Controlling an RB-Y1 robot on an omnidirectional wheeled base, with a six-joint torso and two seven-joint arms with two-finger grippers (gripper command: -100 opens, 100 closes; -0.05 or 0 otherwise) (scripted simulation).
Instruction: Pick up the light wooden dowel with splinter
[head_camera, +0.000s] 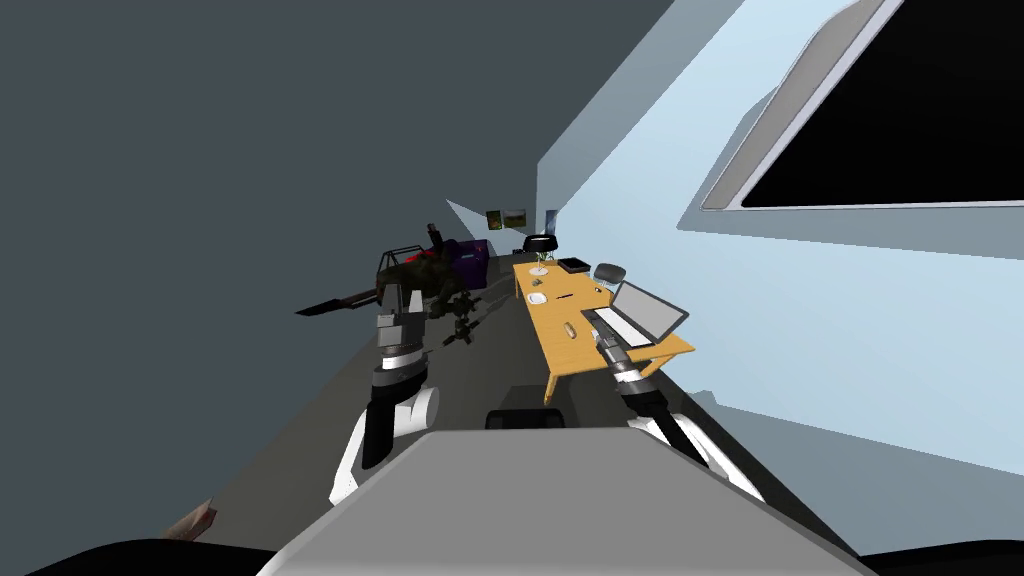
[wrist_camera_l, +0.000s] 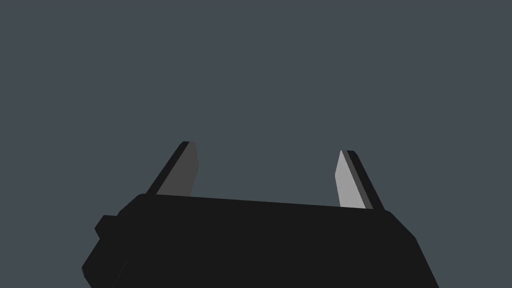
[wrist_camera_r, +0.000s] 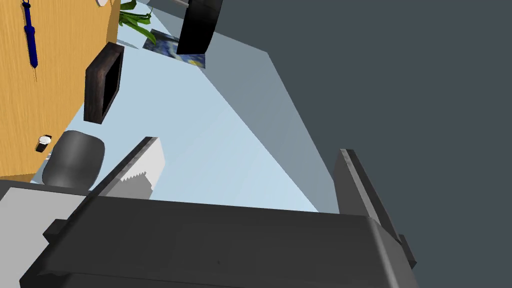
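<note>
Reach step in hand: the short light wooden dowel (head_camera: 570, 330) is not yet being gripped.
It is lying on the orange wooden table (head_camera: 570, 355); the left gripper (wrist_camera_l: 266, 149) and right gripper (wrist_camera_r: 247, 150) are being held apart; lowering of the right onto it is probably being required.

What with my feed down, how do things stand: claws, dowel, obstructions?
Left claw open, right claw open, both empty. Dowel lies on desk, beside laptop. Laptop near right claw.
</note>
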